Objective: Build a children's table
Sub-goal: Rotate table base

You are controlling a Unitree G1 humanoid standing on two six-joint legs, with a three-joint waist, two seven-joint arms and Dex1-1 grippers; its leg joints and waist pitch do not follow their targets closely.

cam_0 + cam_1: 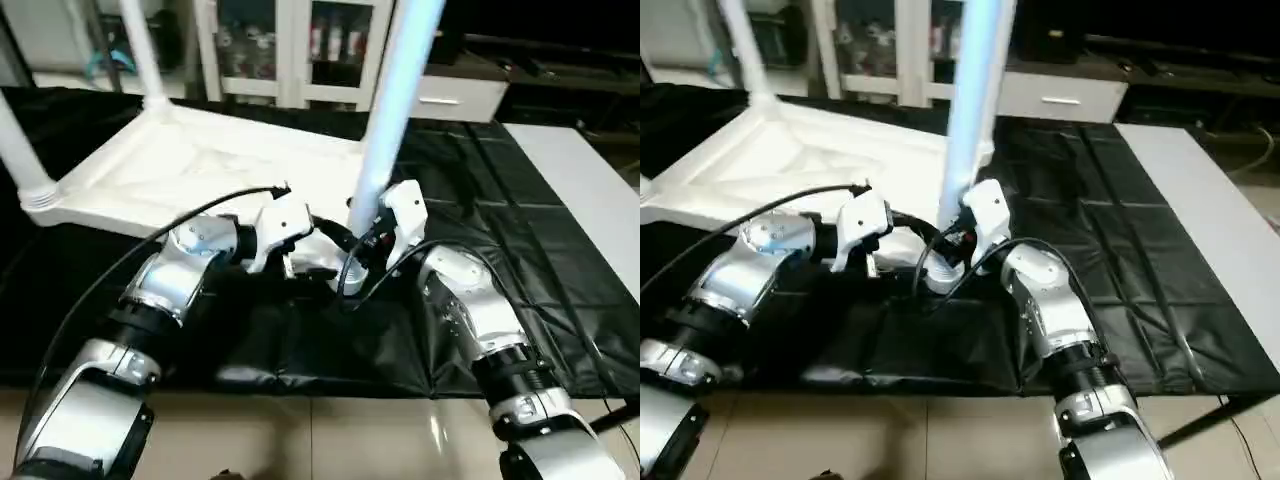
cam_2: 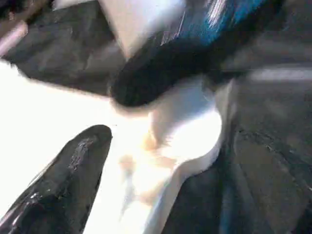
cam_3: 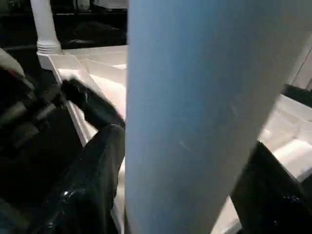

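On the black-covered bench (image 1: pixel 520 260), the white tabletop (image 1: pixel 190 165) lay upside down, ribbed underside up, with two legs (image 1: pixel 140 50) already standing in its far and left corners. A third leg (image 1: pixel 395 100) stood upright at the near right corner, the right pincer (image 3: pixel 185 161) clamped round its lower shaft, one black finger (image 3: pixel 92 185) on each side of the tube. The left pincer (image 2: pixel 105 122) stood wide apart at the tabletop's near edge, just beside that corner socket (image 2: pixel 187 131), holding nothing.

The step in hand appeared to be seating this leg. Doing it well would likely mean keeping the tube plumb over the socket and pressing straight down along its axis, not from the side, since a tilted leg could jam or lever the light tabletop across the slippery cloth. The left pincer seemed well placed to brace the tabletop's edge against that push; it should probably press down on the rim and keep clear of the socket mouth.

The leg's foot and the socket were masked by both wrists in the head views, so how far the leg had gone in could not be told. All three legs ran out of frame at the top. The tabletop's far right corner was hidden behind the held leg, and the fourth leg's whereabouts were not evident.
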